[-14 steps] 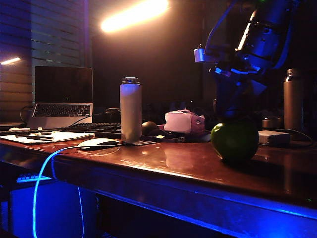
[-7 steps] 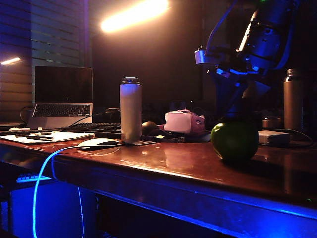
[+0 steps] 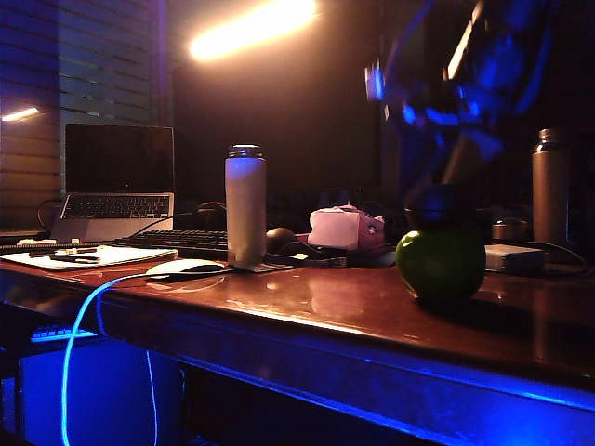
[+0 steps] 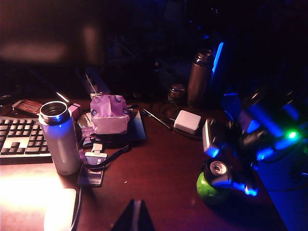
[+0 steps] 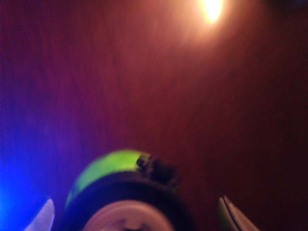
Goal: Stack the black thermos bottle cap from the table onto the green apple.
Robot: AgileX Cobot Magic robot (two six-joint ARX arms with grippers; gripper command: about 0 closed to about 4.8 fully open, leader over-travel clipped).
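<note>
Your black thermos bottle cap (image 3: 433, 206) sits on the green apple (image 3: 441, 265) on the worktop (image 3: 316, 302); it can slide off if the arm clips it. Right gripper (image 5: 139, 211) fingers spread, off the cap, lifting since earlier. Left gripper (image 4: 135, 216) parked near the worktop edge, fingers pressed together.

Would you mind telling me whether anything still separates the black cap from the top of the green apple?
Nothing visible does: the black thermos bottle cap already sits on the green apple, and the right gripper straddles it with jaws open.
</note>
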